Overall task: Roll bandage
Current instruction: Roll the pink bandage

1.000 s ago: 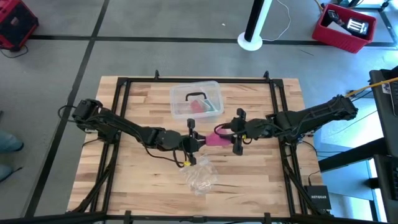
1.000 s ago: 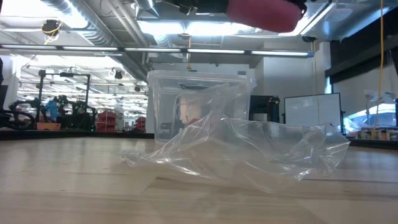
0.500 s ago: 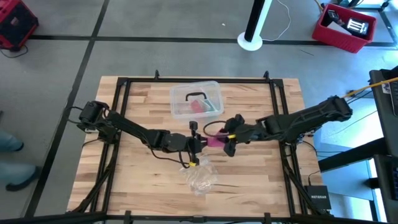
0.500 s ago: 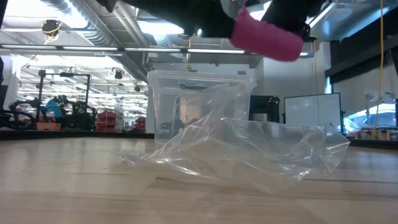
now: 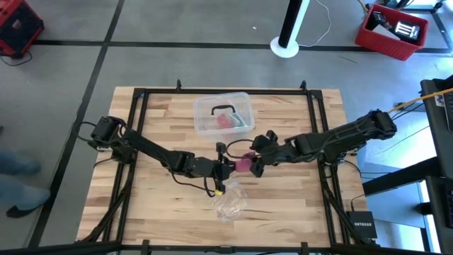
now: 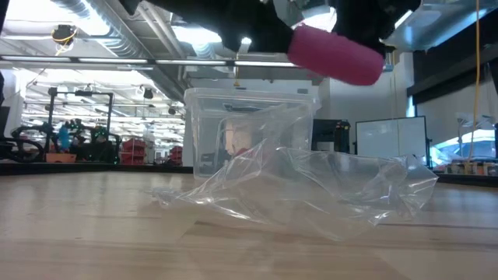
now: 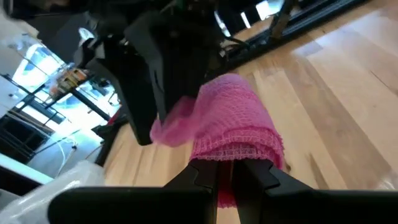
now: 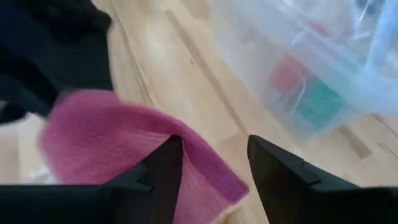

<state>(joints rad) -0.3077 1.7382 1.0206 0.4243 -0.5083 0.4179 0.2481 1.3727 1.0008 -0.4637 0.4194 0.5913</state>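
Observation:
The pink bandage (image 5: 243, 164) is a short roll held clear above the table's middle; it also shows in the low view (image 6: 336, 54). My left gripper (image 5: 226, 168) comes at it from the table's left and is shut on it. My right gripper (image 5: 253, 160) comes from the right. It is open, and a loose flap of the bandage (image 8: 124, 137) reaches between its fingers (image 8: 163, 167). My left gripper pinches one end of the pink roll (image 7: 235, 154) between its two fingers, level, from the table's left. The roll sticks out past the fingertips, clear of the table, slightly tilted. My right gripper has one finger (image 8: 163, 167) beside the bandage's loose flap; I cannot tell whether it touches.
A crumpled clear plastic wrapper (image 5: 228, 202) lies on the table just near of the grippers and fills the low view (image 6: 303, 190). A clear plastic box (image 5: 224, 115) with pink and green contents stands behind them, toward the far edge.
My right gripper has moved toward the table's left, up to the bandage. My left gripper has gone a little toward the right and near edges with the roll. The roll has come down a little and tipped, staying clear of the table.

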